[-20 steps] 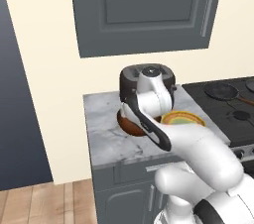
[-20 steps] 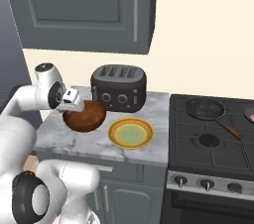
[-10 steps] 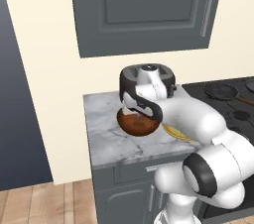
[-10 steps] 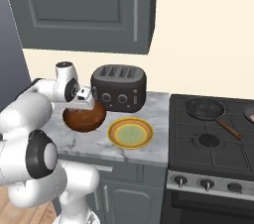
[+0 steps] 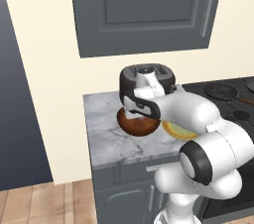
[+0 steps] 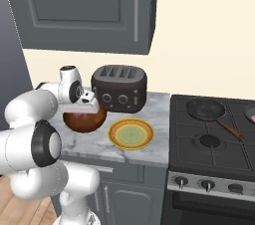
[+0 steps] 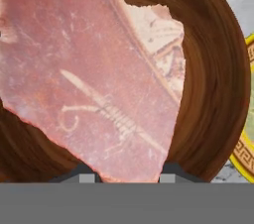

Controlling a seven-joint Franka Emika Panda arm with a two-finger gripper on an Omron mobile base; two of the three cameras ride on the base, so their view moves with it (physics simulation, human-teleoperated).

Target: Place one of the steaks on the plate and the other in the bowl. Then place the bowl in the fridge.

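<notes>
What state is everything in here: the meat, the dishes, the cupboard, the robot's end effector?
Pinkish-red marbled steak: between the fingertips, over the bowl.
Dark reddish-brown wooden bowl: upright on the marble counter.
Yellow-rimmed round plate: empty, beside the bowl.
End effector: shut on the steak.
Black toaster: slots empty.
Black frying pan: empty, on the stove.
Grey upper cabinet: closed.

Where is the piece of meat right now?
The steak is over the brown bowl, between the gripper fingertips in the hand view. The bowl sits on the marble counter, left of the yellow plate.
</notes>
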